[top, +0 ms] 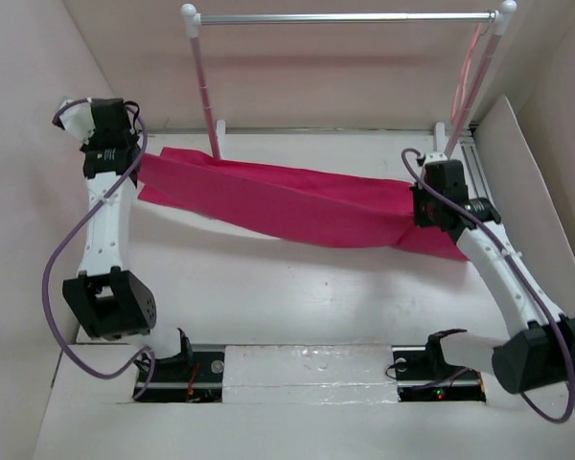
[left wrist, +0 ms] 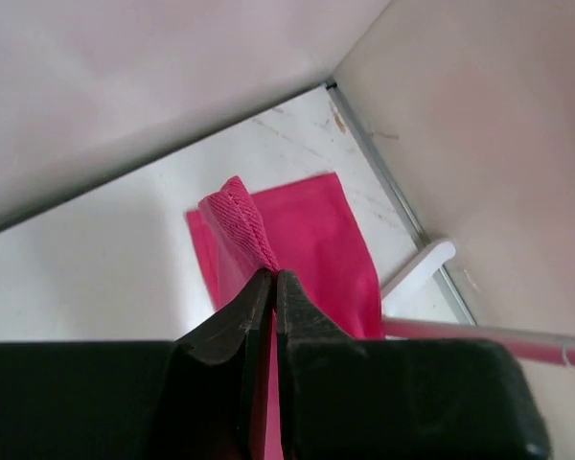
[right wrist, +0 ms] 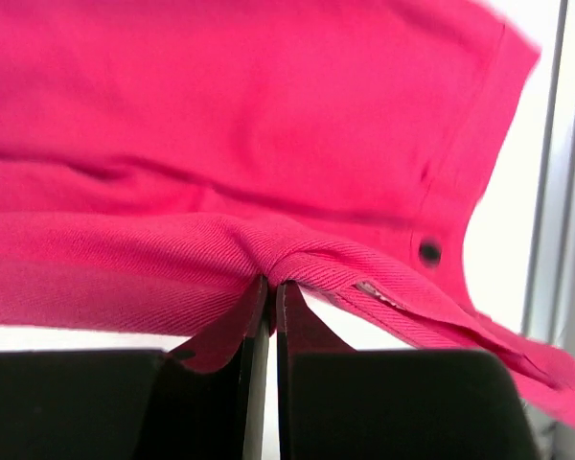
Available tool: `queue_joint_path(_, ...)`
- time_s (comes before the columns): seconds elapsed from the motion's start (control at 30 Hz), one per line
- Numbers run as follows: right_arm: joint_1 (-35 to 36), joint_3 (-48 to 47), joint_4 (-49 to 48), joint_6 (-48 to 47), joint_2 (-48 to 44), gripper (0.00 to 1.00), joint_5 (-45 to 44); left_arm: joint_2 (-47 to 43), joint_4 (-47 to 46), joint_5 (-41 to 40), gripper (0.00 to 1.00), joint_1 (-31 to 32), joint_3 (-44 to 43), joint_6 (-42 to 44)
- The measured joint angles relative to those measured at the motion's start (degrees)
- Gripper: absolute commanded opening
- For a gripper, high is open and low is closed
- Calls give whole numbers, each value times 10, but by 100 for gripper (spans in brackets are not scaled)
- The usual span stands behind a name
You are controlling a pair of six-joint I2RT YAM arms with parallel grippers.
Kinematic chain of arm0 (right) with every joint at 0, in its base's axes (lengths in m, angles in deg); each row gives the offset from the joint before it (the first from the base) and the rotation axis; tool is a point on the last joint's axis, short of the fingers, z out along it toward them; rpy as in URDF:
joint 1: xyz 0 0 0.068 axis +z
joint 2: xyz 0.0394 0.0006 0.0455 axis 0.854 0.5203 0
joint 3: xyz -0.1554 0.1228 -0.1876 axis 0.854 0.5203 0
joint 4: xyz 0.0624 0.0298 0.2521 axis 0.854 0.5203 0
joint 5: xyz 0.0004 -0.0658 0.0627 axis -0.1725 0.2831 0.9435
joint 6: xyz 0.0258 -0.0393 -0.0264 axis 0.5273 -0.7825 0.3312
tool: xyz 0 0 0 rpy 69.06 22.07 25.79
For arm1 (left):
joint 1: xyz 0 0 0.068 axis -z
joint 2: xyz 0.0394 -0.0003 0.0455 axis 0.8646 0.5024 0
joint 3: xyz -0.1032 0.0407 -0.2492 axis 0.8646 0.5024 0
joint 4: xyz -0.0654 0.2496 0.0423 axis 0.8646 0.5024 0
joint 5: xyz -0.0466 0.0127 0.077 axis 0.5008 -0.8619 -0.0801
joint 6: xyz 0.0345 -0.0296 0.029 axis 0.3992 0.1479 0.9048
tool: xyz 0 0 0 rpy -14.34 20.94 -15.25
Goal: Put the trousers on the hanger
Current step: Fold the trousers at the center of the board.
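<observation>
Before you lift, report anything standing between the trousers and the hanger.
Nothing visible blocks the way. The hanger hangs at the right end of the rack bar, above and behind the right hand, which grips the trousers. The rack's left post stands close by the cloth's left stretch; watch it.

Showed pale pinkish walls (top: 316, 86) closing three sides. Had a scuffed white counter (top: 268, 307) below. Carried a white-posted rack (top: 203, 77) with silver bar (top: 345, 17) at the far edge. Was lit softly, evenly.
</observation>
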Motion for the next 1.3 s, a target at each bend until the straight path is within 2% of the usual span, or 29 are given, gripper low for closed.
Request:
queue_joint_path(0.23,-36,-115,-80,-95,141,0,28,158,2,-8,0,7,-136,7)
queue_joint_path(0.4,-47,-201,-121,-145,268,0,30,277,-5,0,0,8,-194,7)
queue_joint_path(0.47,-50,-229,-138,-157,320,13,26,319,-9,9,0,8,-213,8)
queue_joint_path(0.5,-51,-240,-145,-161,349,31,21,339,-9,13,0,8,-225,9)
queue_joint_path(0.57,-51,-253,-154,-165,390,53,2,378,-15,19,0,9,-250,13)
queue_joint_path(0.6,-51,-257,-155,-168,408,71,-12,394,-16,21,0,8,-263,16)
queue_joint_path(0.63,-51,-259,-155,-169,421,80,-28,405,-19,21,0,8,-272,17)
queue_joint_path(0.67,-51,-259,-151,-172,431,80,-44,424,-26,21,0,6,-291,21)
queue_joint_path(0.73,-47,-259,-148,-172,436,91,-62,450,-31,22,0,4,-322,27)
queue_joint_path(0.77,-43,-259,-144,-173,433,93,-68,462,-39,24,20,3,-337,31)
queue_joint_path(0.8,-37,-259,-142,-172,426,95,-73,471,-49,30,30,3,-347,40)
queue_joint_path(0.83,-25,-255,-143,-172,413,95,-76,476,-61,37,46,1,-352,49)
queue_joint_path(0.87,-11,-245,-143,-172,395,95,-76,480,-75,43,80,0,-355,56)
queue_joint_path(0.9,6,-232,-141,-171,372,95,-75,481,-83,50,99,-2,-355,68)
queue_joint_path(0.93,42,-207,-139,-168,322,92,-70,481,-88,57,99,-4,-355,73)
queue_joint_path(1.03,83,-168,-152,-161,265,87,-56,480,-100,62,99,-11,-354,94)
queue_joint_path(1.07,101,-145,-152,-157,235,81,-48,479,-103,62,99,-13,-349,99)
queue_joint_path(1.1,120,-118,-149,-152,203,60,-39,473,-105,63,99,-17,-335,103)
queue_joint_path(1.13,132,-100,-146,-150,180,43,-32,464,-100,65,99,-21,-318,104)
queue_joint_path(1.17,141,-79,-145,-142,156,9,-23,454,-95,70,99,-26,-296,103)
queue_joint_path(1.2,145,-63,-146,-139,140,0,-17,442,-89,78,99,-34,-271,99)
queue_joint_path(1.27,144,-26,-147,-125,110,0,-9,412,-82,99,99,-52,-210,88)
queue_joint_path(1.3,143,-8,-147,-120,98,0,-6,394,-81,108,96,-61,-175,82)
